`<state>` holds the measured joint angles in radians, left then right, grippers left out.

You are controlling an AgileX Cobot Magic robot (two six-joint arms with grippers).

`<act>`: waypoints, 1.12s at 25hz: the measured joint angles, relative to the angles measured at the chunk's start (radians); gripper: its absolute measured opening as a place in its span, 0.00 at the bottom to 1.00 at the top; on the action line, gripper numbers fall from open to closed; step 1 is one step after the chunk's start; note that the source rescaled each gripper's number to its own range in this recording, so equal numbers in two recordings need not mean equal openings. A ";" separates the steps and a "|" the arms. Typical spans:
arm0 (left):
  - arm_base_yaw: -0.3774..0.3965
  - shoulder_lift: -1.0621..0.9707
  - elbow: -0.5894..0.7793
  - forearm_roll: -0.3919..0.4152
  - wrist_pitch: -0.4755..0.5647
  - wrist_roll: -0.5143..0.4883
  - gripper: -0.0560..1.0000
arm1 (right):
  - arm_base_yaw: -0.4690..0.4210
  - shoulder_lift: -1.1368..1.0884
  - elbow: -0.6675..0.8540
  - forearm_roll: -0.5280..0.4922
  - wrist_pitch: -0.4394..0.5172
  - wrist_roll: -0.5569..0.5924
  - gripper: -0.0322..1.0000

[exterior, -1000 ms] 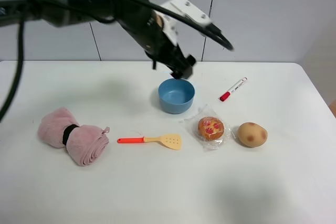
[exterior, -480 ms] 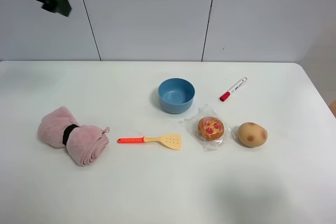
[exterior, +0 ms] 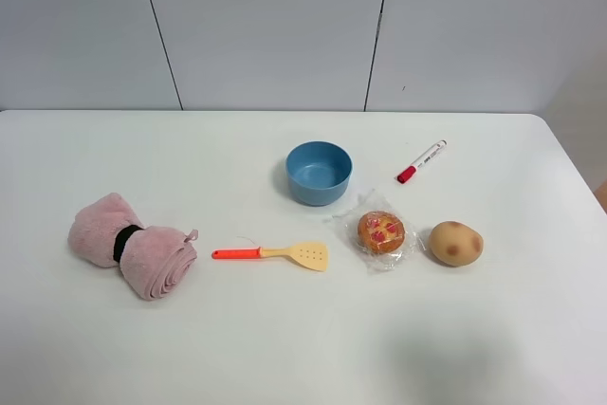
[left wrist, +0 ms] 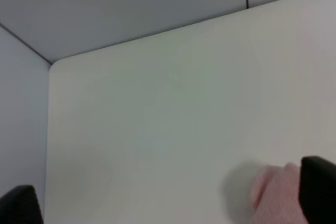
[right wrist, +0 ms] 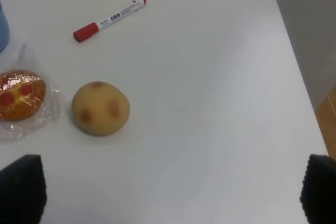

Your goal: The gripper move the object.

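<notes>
Gone from the high view: the black arm that was over the blue bowl (exterior: 319,173) a second ago, then up in the far-left corner, is now fully out of frame. Nothing on the table (exterior: 285,348) shifted.

Left hand (left wrist: 168,203): only two dark finger tips show at the frame's lower corners, set far apart, so wide open, holding nothing. It looks at bare table plus the edge of the pink rolled towel (left wrist: 275,195). Right hand (right wrist: 173,190): same picture, tips at both lower corners, spread wide, empty.

Object (exterior: 381,232), the wrapped cookie with red spots, lies flat on the table just at 4 o'clock of the bowl, with the potato (exterior: 456,243) close at its 3 o'clock, apart but not by much. Yellow spatula (exterior: 275,253) at its 9 o'clock, red-capped marker (exterior: 421,160) further off around 1 o'clock.

Relative to the hands: right wrist view has the object (right wrist: 20,95) near its edge, well off the centreline between the tips; left wrist view doesn't show it at all. So the right hand looks like the better candidate, my call.

Doing it well: centre over the cookie itself, not the loose wrapper. Align the closing axis so no finger lands on the potato side. Come straight down, close gently; crinkly film will probably slip.
</notes>
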<state>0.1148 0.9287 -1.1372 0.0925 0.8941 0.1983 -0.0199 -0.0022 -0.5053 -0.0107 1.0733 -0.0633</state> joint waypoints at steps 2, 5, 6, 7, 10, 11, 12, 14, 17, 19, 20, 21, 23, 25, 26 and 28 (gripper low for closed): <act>0.021 -0.131 0.088 -0.006 0.002 0.000 0.99 | 0.000 0.000 0.000 0.000 0.000 0.000 1.00; 0.026 -0.311 0.203 -0.015 0.024 -0.011 0.99 | 0.000 0.000 0.000 0.000 0.000 0.000 1.00; 0.026 -0.370 0.238 -0.020 0.027 -0.020 0.99 | 0.000 0.000 0.000 0.000 0.000 0.000 1.00; 0.026 -0.426 0.270 -0.028 0.029 -0.027 0.99 | 0.000 0.000 0.000 0.000 0.000 0.000 1.00; 0.026 -0.568 0.349 -0.055 0.029 -0.035 0.99 | 0.000 0.000 0.000 0.000 0.000 0.000 1.00; 0.026 -0.606 0.372 -0.066 0.030 -0.036 0.99 | 0.000 0.000 0.000 0.000 0.000 0.000 1.00; 0.026 -0.650 0.390 -0.078 0.030 -0.036 0.99 | 0.000 0.000 0.000 0.000 0.000 0.000 1.00; 0.026 -0.730 0.428 -0.106 0.030 -0.038 0.99 | 0.000 0.000 0.000 0.000 0.000 0.000 1.00; 0.026 -0.822 0.467 -0.140 0.037 -0.039 0.99 | 0.000 0.000 0.000 0.000 0.000 0.000 1.00; 0.026 -0.867 0.488 -0.151 0.044 -0.039 0.99 | 0.000 0.000 0.000 0.000 0.000 0.000 1.00; 0.026 -0.887 0.500 -0.151 0.049 -0.039 0.99 | 0.000 0.000 0.000 0.000 0.000 0.000 1.00; 0.026 -0.907 0.514 -0.153 0.053 -0.039 0.99 | 0.000 0.000 0.000 0.000 0.000 0.000 1.00; 0.026 -0.929 0.535 -0.161 0.075 -0.039 0.99 | 0.000 0.000 0.000 0.000 0.000 0.000 1.00; 0.026 -0.932 0.550 -0.169 0.103 -0.039 0.99 | 0.000 0.000 0.000 0.000 0.000 0.000 1.00; 0.026 -0.933 0.555 -0.169 0.114 -0.039 0.99 | 0.000 0.000 0.000 0.000 0.000 0.000 1.00; 0.026 -0.933 0.565 -0.170 0.133 -0.039 0.99 | 0.000 0.000 0.000 0.000 0.000 0.000 1.00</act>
<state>0.1412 -0.0042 -0.5719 -0.0770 1.0268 0.1595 -0.0199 -0.0022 -0.5053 -0.0107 1.0733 -0.0633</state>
